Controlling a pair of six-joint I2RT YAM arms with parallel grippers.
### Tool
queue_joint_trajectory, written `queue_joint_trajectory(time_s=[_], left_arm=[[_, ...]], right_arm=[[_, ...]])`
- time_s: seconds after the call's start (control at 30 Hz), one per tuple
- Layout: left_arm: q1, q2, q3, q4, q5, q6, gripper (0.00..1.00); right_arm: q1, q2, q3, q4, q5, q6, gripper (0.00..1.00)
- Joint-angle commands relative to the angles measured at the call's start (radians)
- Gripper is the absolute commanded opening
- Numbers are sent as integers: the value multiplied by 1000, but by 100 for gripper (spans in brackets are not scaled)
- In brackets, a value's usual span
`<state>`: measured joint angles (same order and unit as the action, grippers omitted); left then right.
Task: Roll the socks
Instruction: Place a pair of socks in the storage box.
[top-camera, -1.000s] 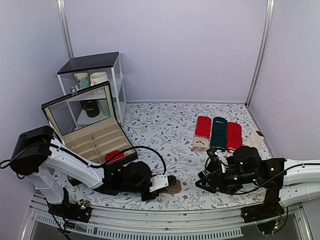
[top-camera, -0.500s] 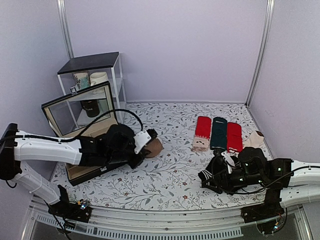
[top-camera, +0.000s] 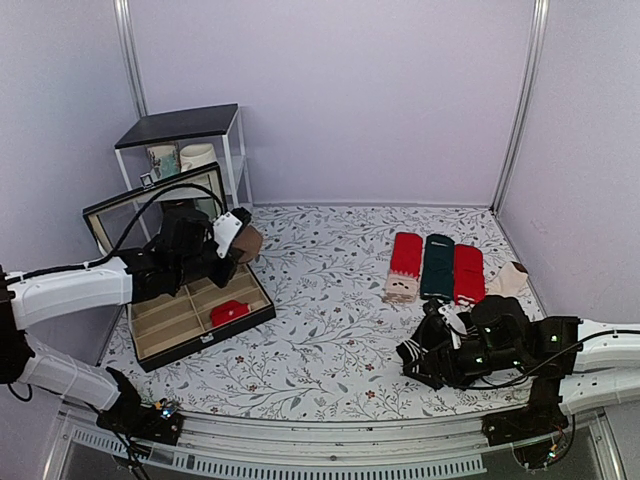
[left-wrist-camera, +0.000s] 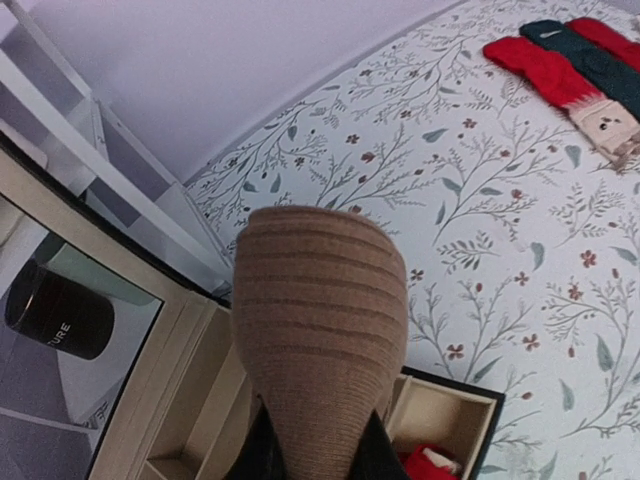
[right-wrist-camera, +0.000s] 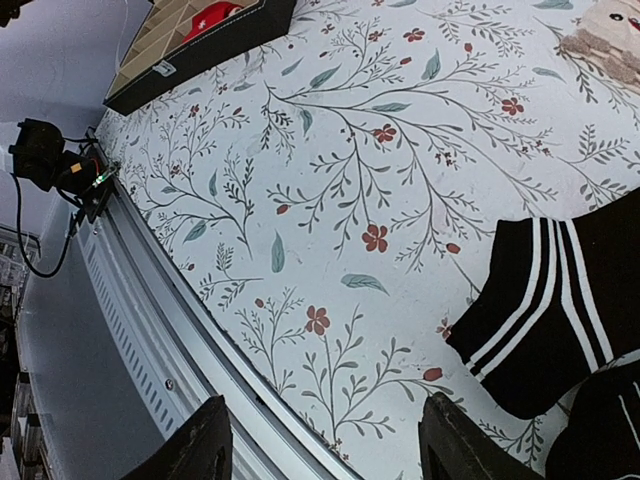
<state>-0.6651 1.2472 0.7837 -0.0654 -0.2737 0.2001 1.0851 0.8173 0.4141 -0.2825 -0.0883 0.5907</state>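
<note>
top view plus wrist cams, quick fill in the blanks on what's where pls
1. The left gripper is shut on a ___ sock roll.
2. In the box lies a small ___ bundle.
3. The right gripper stands ___ beside a black striped sock.
4. The middle flat sock between the red socks is dark ___.
Missing: brown; red; open; green.

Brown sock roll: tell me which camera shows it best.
Left wrist view: the brown sock roll fills the middle, its ribbed knit clear, pinched at the bottom between dark jaws. The top external view shows only a small brown patch at the left gripper. The right wrist view does not show it.
</note>
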Motion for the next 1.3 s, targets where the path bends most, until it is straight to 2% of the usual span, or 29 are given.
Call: queue_joint_trajectory(time_s=[0.0,0.13,0.5,0.83,1.27], left_arm=[[92,10,-35,28,39,55,0],[147,-7,-98,117,86,82,0],[248,110,-47,-56,294,100,0],[263,129,-116,33,243,38,0],[263,192,-115,-31,261,-12,0]], right_arm=[[-5,-13,3,16,-5,4,65],[-8,-18,-12,12,-1,16,65],[-13,-84,-65,44,3,22,65],[-20,-95,-121,96,-26,0,65],[-27,-99,-167,164,-60,-14,66]])
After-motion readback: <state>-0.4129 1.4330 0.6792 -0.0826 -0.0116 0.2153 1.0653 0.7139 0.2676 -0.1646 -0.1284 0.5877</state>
